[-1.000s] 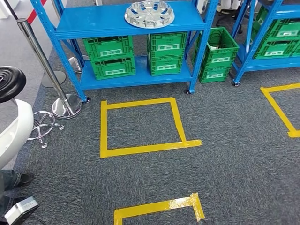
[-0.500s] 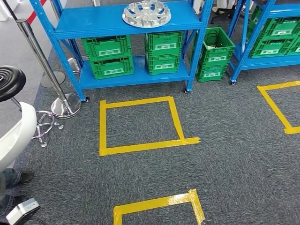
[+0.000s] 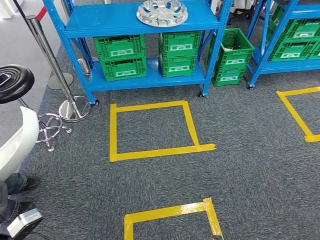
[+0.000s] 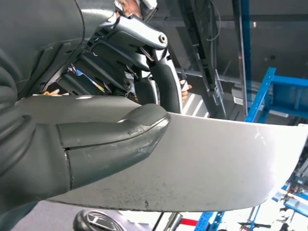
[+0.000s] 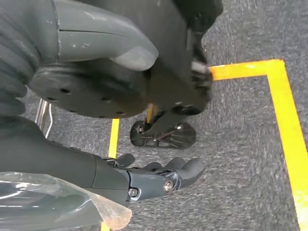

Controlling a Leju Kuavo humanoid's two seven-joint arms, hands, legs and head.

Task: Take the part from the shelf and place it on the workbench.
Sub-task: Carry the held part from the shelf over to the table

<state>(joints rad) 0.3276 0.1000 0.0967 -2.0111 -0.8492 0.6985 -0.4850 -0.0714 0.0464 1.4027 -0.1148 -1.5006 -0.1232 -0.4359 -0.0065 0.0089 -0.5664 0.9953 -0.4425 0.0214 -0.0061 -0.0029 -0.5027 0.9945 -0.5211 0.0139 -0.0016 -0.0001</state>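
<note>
**Hubcap on the top shelf, hands low**

The silver hubcap [image 3: 162, 12] lies on the blue shelf's [image 3: 113, 22] top board, near its front edge. Open carpet with a yellow tape square [image 3: 153, 130] lies before it. The right hand [image 5: 160, 175] hangs released, fingers straight. I cannot tell the left hand's [image 4: 83, 149] state.

left hand [image 4: 83, 149]: grey thumb | right hand [image 5: 109, 110]: grey ribbed cover, dark fingers

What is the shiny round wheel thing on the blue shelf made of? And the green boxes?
The wheel cover looks like shiny silver metal or chromed plastic; it glints, so I can't tell which. The green crates look like hard matte plastic, with moulded ribs and slots. The shelf looks like blue painted metal.
</note>
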